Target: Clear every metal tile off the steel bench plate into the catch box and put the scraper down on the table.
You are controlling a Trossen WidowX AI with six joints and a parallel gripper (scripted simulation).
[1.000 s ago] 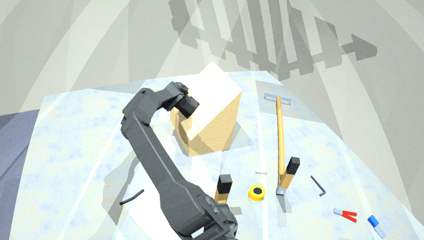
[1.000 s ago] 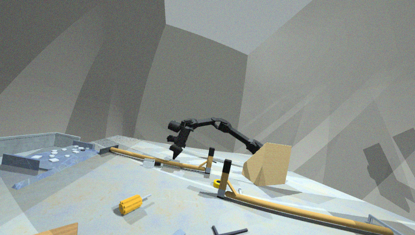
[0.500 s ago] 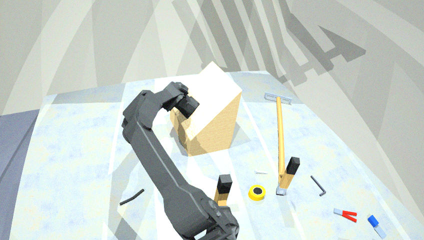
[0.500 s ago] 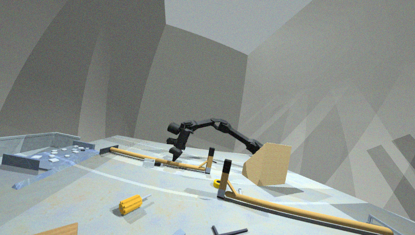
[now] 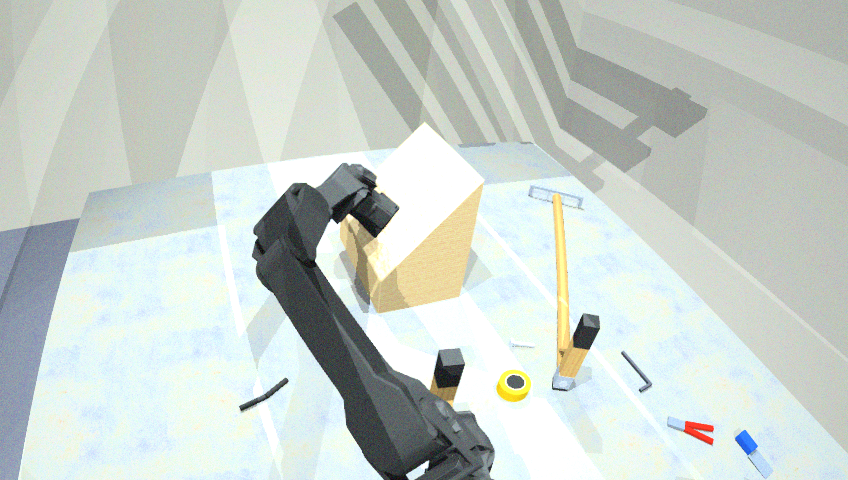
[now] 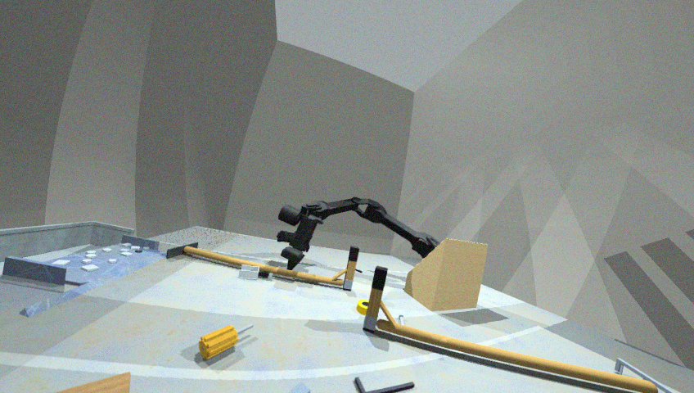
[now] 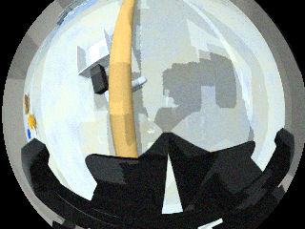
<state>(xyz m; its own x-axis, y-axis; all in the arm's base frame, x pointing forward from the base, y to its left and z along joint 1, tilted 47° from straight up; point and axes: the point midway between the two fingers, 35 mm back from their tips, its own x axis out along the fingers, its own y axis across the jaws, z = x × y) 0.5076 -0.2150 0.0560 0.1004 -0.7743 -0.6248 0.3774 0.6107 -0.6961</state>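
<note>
The long scraper lies on the table; its pale wooden handle (image 6: 223, 259) (image 7: 121, 95) ends in a dark blade (image 6: 178, 250) beside the steel plate. Its upright black-topped grip (image 6: 351, 265) (image 5: 448, 371) stands at the near end. My gripper (image 6: 290, 268) (image 7: 167, 135) is shut and empty, low by the handle, which passes left of the fingertips in the wrist view. In the top view the fingertips are hidden. Several pale tiles (image 6: 90, 268) lie on the bluish steel plate (image 6: 109, 265). Grey walls (image 6: 92, 228), apparently of the catch box, stand behind it.
A pale bracket (image 6: 249, 273) (image 7: 97, 50) with a black knob lies against the scraper handle. A wooden wedge block (image 5: 428, 255) (image 6: 452, 277), a second long tool (image 5: 561, 261) (image 6: 467, 347), yellow tape (image 5: 513, 386), red pliers (image 5: 697, 428) and an orange screwdriver (image 6: 218, 342) are on the table.
</note>
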